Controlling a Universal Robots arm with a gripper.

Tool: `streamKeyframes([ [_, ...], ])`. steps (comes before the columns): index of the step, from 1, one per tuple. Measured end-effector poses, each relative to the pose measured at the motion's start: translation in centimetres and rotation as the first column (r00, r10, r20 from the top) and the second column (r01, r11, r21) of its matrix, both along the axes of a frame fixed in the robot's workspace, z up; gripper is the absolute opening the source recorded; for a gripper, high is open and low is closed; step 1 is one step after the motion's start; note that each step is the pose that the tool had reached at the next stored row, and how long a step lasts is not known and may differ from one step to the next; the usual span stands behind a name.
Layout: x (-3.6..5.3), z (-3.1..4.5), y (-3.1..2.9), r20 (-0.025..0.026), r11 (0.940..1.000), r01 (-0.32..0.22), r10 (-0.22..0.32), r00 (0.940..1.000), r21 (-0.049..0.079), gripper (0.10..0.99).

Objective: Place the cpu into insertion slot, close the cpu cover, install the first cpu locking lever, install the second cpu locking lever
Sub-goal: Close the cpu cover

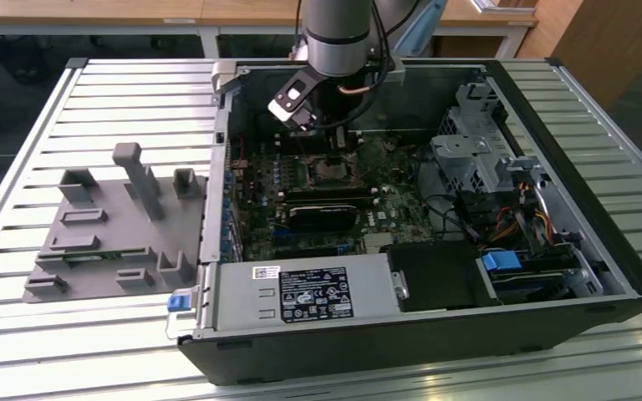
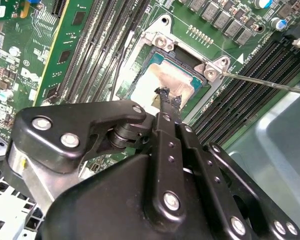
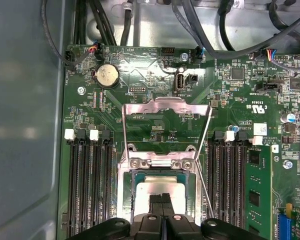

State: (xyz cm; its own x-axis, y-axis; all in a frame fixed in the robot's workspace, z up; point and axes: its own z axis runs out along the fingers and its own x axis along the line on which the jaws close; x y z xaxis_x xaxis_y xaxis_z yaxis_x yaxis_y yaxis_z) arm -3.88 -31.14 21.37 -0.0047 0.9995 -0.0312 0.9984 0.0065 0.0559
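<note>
My worry here is a scrape or a nudge. The hand (image 2: 168, 98) has its fingers pressed together and grips nothing, with the tips on or barely above the pale top of the cpu (image 2: 157, 80), so any sideways drag could skew the chip where it lies in the insertion slot (image 3: 135, 176). The cpu cover (image 3: 166, 103) stands tipped up open beyond the slot, a thin locking lever (image 2: 265, 82) juts free beside it, and the arm (image 1: 343, 33) reaches steeply down into the open computer case (image 1: 410, 351).
</note>
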Motion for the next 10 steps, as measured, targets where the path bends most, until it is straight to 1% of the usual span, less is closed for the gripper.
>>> streamKeyframes([
  [10, 0.01, 0.45, 0.0, 0.0001, 1.0, 0.0, 0.0, 1.0, 0.0, 0.106],
])
